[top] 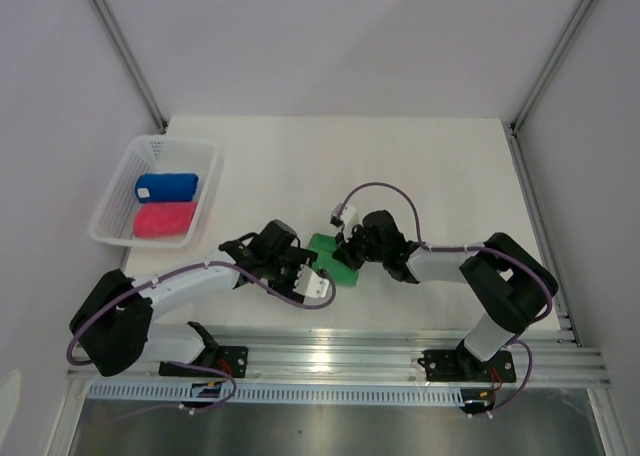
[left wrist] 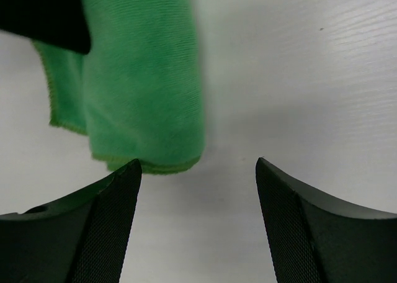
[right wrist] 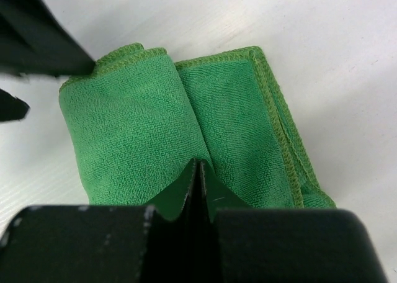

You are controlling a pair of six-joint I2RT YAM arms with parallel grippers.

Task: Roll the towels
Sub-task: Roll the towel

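Right gripper (right wrist: 197, 171): jaws closed, tips pinning the part-rolled green towel (right wrist: 142, 140) (presumably to stop unrolling). Left gripper (left wrist: 197, 162): wide open, empty, towel at its 11 o'clock.

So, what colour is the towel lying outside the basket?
The towel is bright green; the right wrist view shows it best.

Overhead view: bright, even, diffuse light; faint soft shadows on the table (top: 440, 166); mild glare on the metal rail (top: 330, 361) along the bottom. Left wrist view: green towel (left wrist: 146, 90) goes soft toward the top edge. Right wrist view: towel weave sharp; dark shape (right wrist: 31, 35) at upper left blurred.
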